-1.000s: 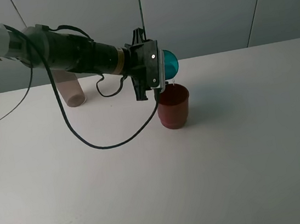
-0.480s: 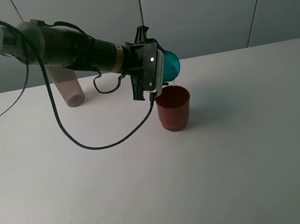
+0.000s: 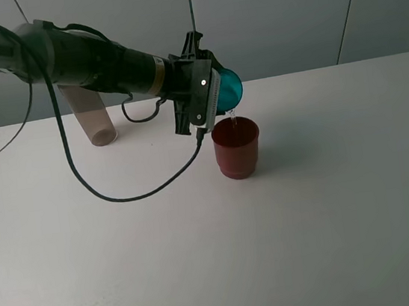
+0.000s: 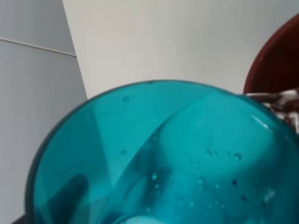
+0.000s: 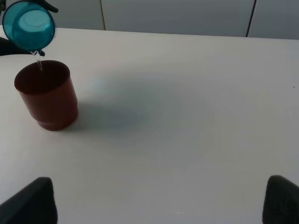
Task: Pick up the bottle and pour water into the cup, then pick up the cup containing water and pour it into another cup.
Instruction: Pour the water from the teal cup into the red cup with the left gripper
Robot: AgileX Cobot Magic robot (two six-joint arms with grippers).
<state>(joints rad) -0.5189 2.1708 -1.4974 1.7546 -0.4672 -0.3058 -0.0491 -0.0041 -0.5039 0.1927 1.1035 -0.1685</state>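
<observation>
My left gripper (image 3: 216, 92) is shut on the teal cup (image 3: 229, 87) and holds it tipped on its side just above the rim of the red cup (image 3: 237, 147). A thin stream of water (image 3: 234, 119) falls from the teal cup into the red one. The left wrist view is filled by the teal cup (image 4: 163, 158), with the red cup's rim (image 4: 275, 60) beside it. The right wrist view shows the teal cup (image 5: 29, 25) over the red cup (image 5: 46, 95). The smoky bottle (image 3: 95, 122) stands upright at the back left. My right gripper (image 5: 154, 205) is open and empty.
The white table (image 3: 312, 222) stretches right of and in front of the red cup. A black cable (image 3: 104, 189) hangs from the left arm and dips close to the table surface. A grey wall stands behind the table's far edge.
The left arm has lifted a little and tipped the teal cup slightly further over the red cup; water keeps running. The red cup and the bottle have not moved.
</observation>
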